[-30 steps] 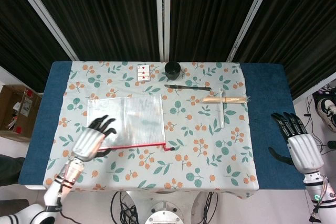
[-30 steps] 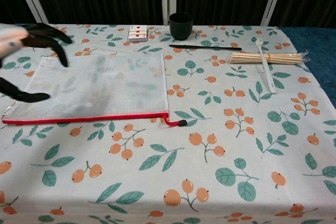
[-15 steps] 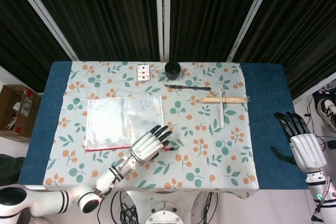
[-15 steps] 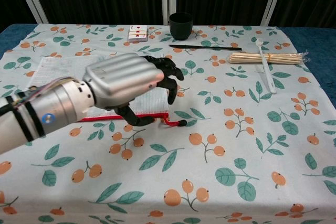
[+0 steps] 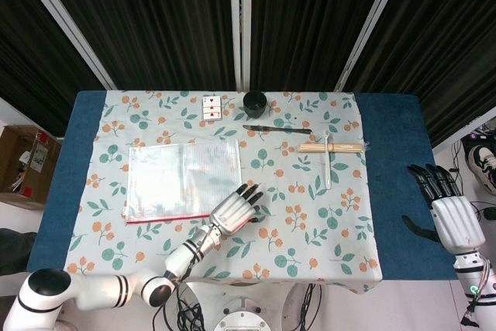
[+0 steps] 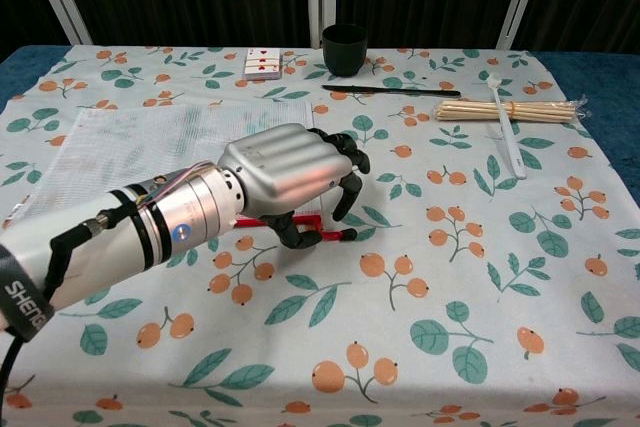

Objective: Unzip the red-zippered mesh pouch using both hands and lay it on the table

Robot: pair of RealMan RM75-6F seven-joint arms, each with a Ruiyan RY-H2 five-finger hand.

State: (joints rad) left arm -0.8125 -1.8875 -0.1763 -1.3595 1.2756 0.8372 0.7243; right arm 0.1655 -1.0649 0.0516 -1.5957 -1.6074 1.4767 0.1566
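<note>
So the clear mesh pouch with the red zipper [image 5: 184,178] is lying flat on the table [image 5: 391,191], which is covered in a floral leaf-and-berry cloth, zipper edge toward the robot. Looks zipped shut along that edge as far as I can see, though the corner with the red zipper pull [image 6: 335,235] is partly covered.

The left robot hand [image 6: 290,172] hangs right over that pull corner of the pouch, palm down, fingers curled downward and apart. The thumb sits just beside the red pull in the chest view, but I honestly can't tell if it's actually pinching it or just touching. From the head view the same left robot hand [image 5: 235,208] sits at the pouch's near right corner.

The right robot hand [image 5: 448,211] is well apart from the pouch, out past the table's right edge, fingers spread and holding nothing.

Other stuff, all beyond the pouch's far edge or off to its right: a small stack of playing cards [image 5: 211,107], a black round cup [image 5: 254,101], a thin black stick-like tool [image 5: 275,129], a bundle of wooden skewers [image 5: 332,146], and a white plastic fork [image 5: 328,162] lying across that bundle.
</note>
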